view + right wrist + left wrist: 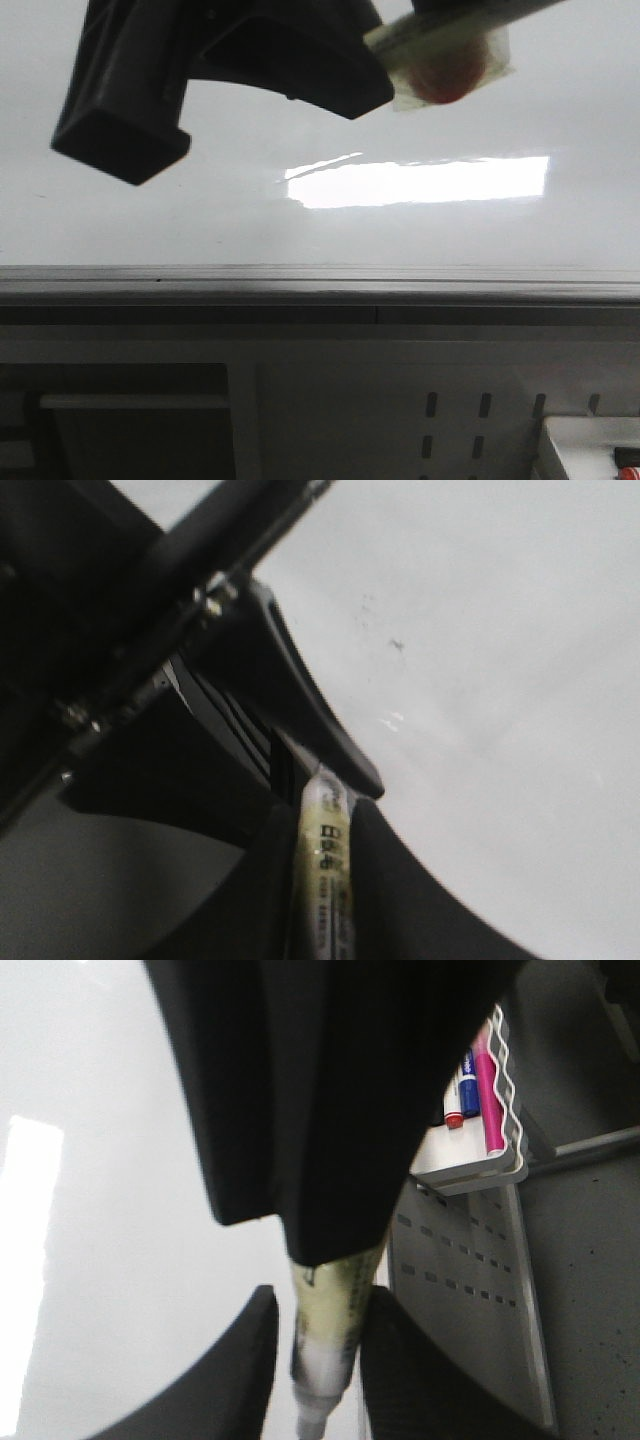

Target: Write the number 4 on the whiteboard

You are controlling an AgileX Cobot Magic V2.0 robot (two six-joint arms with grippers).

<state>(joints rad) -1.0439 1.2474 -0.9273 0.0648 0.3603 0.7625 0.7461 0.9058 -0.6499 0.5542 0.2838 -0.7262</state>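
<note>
Grey perforated panel below, white wire rack of coloured markers beside dark speckled floor.

marker tip: out of sight in every view; the front view cuts the marker off at its top edge, near 1 o'clock.
marker label: small print in the right wrist view, too blurred to read.
right claw: its body fills the left wrist view and hides most of the marker barrel.
number 4: no stroke can be made out on the whiteboard; only faint specks show.
tray pens: half hidden behind the claw, toward 2 o'clock.
</note>
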